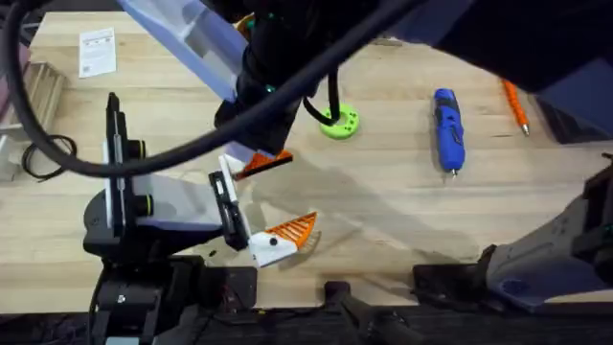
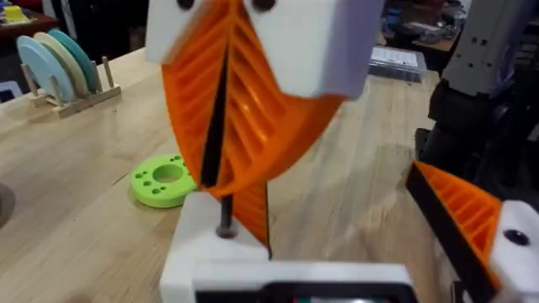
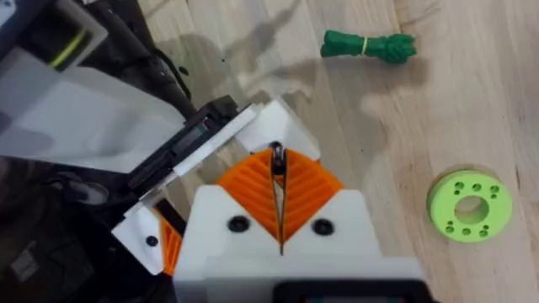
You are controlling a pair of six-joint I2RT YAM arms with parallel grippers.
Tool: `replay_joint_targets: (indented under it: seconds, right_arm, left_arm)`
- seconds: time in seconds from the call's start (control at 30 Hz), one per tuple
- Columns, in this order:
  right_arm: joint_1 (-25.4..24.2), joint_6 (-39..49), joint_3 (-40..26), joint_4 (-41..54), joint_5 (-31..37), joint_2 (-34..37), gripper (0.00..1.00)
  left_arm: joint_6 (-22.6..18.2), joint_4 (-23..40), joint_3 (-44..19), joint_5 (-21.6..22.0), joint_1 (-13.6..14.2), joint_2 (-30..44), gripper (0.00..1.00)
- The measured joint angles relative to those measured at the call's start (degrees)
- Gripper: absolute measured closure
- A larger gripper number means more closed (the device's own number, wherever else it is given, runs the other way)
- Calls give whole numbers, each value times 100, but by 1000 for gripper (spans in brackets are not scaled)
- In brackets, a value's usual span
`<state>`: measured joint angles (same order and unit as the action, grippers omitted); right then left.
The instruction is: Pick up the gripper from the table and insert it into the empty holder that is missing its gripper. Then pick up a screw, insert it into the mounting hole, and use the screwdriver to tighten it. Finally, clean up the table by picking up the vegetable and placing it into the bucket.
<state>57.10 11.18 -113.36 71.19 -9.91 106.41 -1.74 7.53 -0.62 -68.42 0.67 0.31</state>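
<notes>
Right arm reaches across beneath the camera; its hand (image 3: pixel 278 172) presses its pads (image 3: pixel 313 189) together on a small screw (image 2: pixel 226 227). Left hand (image 1: pixel 263 203) sits low, fingers (image 1: pixel 292 230) spread.

No legible text; paper sheet (image 1: pixel 97 51) print too small.

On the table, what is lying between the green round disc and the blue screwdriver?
Nothing lies there. In the overhead view the stretch of table between the green disc and the screwdriver is bare wood.
</notes>
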Motion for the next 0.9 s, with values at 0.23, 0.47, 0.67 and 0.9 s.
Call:
replay_joint_targets:
  seconds: [0.23, 0.47, 0.67, 0.9]
  right_arm:
    - [-2, 0, 0, 0, -50, 0, 996]
    - [-15, 0, 0, 21, -50, 0, 995]
    - [-26, 0, 0, 21, -50, 0, 996]
    - [-26, 0, 0, 6, -70, 0, 995]
  left_arm:
    - [0, 0, 0, 0, 0, -1, 15]
    - [0, 2, 0, 0, 0, 1, 15]
    - [0, 0, 0, 0, 0, -1, 15]
    - [0, 0, 0, 0, 0, -1, 15]
